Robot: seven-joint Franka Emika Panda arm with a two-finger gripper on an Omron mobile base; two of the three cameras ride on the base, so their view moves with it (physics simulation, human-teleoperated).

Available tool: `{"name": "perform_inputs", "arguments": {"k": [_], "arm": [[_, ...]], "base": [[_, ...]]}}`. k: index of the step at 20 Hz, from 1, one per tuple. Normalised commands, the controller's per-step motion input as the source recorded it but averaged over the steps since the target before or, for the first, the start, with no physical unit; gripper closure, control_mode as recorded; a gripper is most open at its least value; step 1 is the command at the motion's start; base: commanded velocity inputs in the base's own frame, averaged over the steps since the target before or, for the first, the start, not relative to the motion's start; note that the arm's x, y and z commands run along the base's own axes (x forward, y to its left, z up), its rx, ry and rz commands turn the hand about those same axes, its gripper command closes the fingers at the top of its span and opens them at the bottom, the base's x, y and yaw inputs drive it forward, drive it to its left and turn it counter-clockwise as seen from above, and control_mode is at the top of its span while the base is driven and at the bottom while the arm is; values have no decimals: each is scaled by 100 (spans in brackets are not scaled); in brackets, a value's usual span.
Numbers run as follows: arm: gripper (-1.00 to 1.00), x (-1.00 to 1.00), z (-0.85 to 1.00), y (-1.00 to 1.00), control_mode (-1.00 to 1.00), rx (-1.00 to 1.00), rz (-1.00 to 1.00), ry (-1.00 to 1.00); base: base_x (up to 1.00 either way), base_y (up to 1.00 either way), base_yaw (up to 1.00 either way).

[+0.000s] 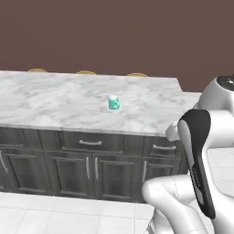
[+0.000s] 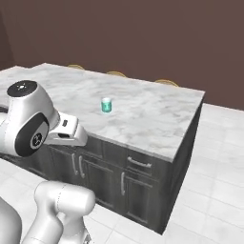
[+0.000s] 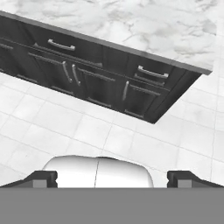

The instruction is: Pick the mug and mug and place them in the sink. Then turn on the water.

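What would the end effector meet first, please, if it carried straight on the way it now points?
Probably the white tiled floor in front of the dark cabinets; the open end effector points down there, though depth is unclear.

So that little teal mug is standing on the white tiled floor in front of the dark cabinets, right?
Not quite. The teal mug stands upright on the marble counter, above the dark cabinets, not on the floor. The left base view shows it plainly.

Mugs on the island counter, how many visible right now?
1. A teal mug stands upright on the marble counter, near the middle of its top, apart from the edges. No black mug is on the counter stretch the base views show; it may be elsewhere.
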Motion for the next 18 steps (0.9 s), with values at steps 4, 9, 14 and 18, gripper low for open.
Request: {"name": "perform_inputs", "arguments": {"k": [4, 9, 14, 18], "arm": [[-100, 0, 0, 0, 100, 0, 0, 0], [-100, 0, 0, 0, 100, 0, 0, 0], [-100, 0, 0, 0, 100, 0, 0, 0], [-100, 0, 0, 0, 100, 0, 0, 0]], "base": [[11, 24, -37], [24, 32, -36], [39, 24, -29], [57, 10, -19]]}}
